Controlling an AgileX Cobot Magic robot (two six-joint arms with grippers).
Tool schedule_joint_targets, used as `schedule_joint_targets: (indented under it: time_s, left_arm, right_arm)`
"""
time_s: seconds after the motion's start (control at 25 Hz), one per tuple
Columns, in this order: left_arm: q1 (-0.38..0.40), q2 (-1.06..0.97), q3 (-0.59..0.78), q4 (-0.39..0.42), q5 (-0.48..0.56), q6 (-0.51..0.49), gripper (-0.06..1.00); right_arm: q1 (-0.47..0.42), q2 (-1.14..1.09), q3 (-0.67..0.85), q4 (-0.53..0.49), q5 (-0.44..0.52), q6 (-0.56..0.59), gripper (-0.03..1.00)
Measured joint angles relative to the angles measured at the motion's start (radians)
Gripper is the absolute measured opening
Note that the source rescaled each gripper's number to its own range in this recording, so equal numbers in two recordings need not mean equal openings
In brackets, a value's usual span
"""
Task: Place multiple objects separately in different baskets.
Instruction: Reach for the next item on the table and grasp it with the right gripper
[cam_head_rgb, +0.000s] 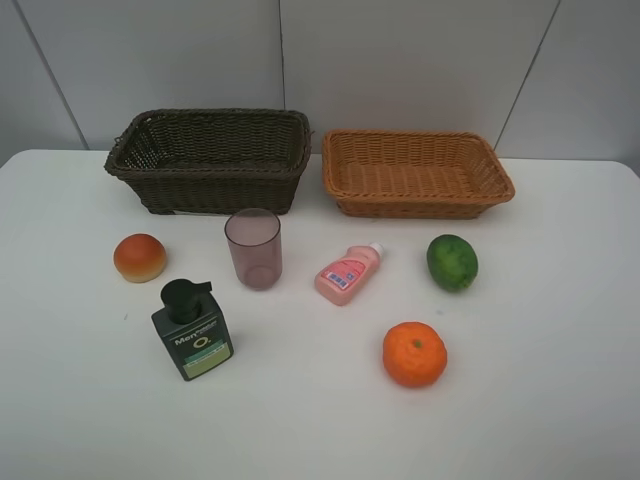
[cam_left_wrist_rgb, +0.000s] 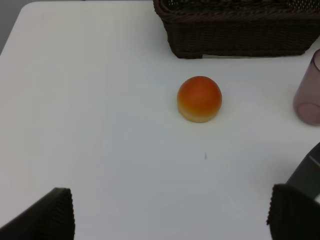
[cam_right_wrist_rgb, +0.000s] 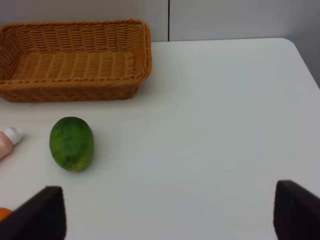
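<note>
White table (cam_head_rgb: 560, 400), mauve cup (cam_head_rgb: 253, 248) just before dark basket (cam_head_rgb: 215, 190), both jaws wide apart

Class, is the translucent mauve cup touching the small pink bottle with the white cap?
Apart: exterior high view shows bare white table between mauve cup and pink bottle.

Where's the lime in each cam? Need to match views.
Exterior high: lime right of centre, in front of the tan basket, right of the pink bottle.
Left wrist: not in it.
Right wrist: lime apart from the tan basket, pink bottle beside it.
Shared landmark: the tan basket.
</note>
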Motion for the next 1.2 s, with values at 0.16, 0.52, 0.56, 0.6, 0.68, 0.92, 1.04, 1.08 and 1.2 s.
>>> schedule_joint_targets:
  time_s: [0.16,0.52,0.56,0.6,0.68,0.92,1.04,1.08,1.2]
  left_arm:
    - [0.0,0.0,0.0,0.0,0.0,0.0,1.0]
    - [0.0,0.0,0.0,0.0,0.0,0.0,1.0]
    - [0.0,0.0,0.0,0.0,0.0,0.0,1.0]
    - [0.0,0.0,0.0,0.0,0.0,0.0,1.0]
    - [0.0,0.0,0.0,0.0,0.0,0.0,1.0]
    - [0.0,0.0,0.0,0.0,0.0,0.0,1.0]
    - [0.0,0.0,0.0,0.0,0.0,0.0,1.0]
    - [0.0,0.0,0.0,0.0,0.0,0.0,1.0]
    - [0.0,0.0,0.0,0.0,0.0,0.0,1.0]
  right_arm:
    - [0.0,0.0,0.0,0.0,0.0,0.001,0.79]
    - [0.0,0.109,-0.003,0.066,-0.006,0.01,0.79]
    - [0.0,0.144,-0.008,0.079,-0.013,0.01,0.79]
    - [0.0,0.189,-0.011,0.087,-0.022,0.012,0.79]
    - [0.022,0.275,-0.016,0.099,-0.039,0.012,0.79]
    - [0.069,0.587,-0.062,0.132,-0.169,0.012,0.79]
    - [0.069,0.767,-0.11,0.132,-0.209,0.012,0.79]
    - [0.069,0.835,-0.13,0.138,-0.219,0.012,0.79]
    - [0.069,0.986,-0.161,0.138,-0.257,0.006,0.84]
